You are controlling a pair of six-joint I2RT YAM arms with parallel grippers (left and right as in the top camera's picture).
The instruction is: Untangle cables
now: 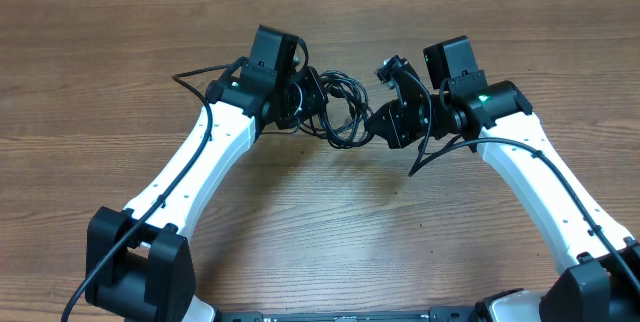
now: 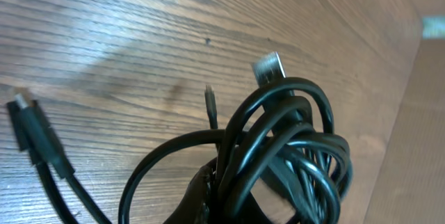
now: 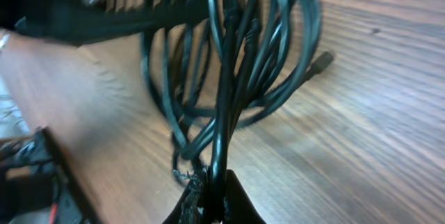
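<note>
- The tangle of thin black cords (image 1: pixel 343 112) is strung between the two arms above the brown wood-grain table (image 1: pixel 320 232). Each arm holds one side of it, probably so the sides can be drawn apart to loosen the loops.
- The black two-finger left gripper (image 1: pixel 308 100) is at the tangle's left edge, pressed together on the cords. In its wrist view the loops fan up out of the grip.
- The black two-finger right gripper (image 1: pixel 378 120) is at the tangle's right edge, pinching a few upright strands (image 3: pixel 221 113). The rest of the loops hang beyond them. Holding only a few strands looks like a way to separate one cord from the others.
- Whether the lowest loops rest on the wood or hang clear of it, I cannot tell.
- Count of cords: one tangle. The strands overlap too much to say how many separate cords are in it.
- Count of plug ends, left wrist view: four.
  - A silver-tipped flat plug (image 2: pixel 268 68) stands above the loops.
  - A slim dark plug tip (image 2: pixel 210 107) is just left of them.
  - Two small black plugs are on loose ends well to the left.
- The right wrist view shows one small dark plug (image 3: pixel 320 62) at the tangle's right side. It may be one of those four.
- Count of arms: two white arms, each with one gripper.
</note>
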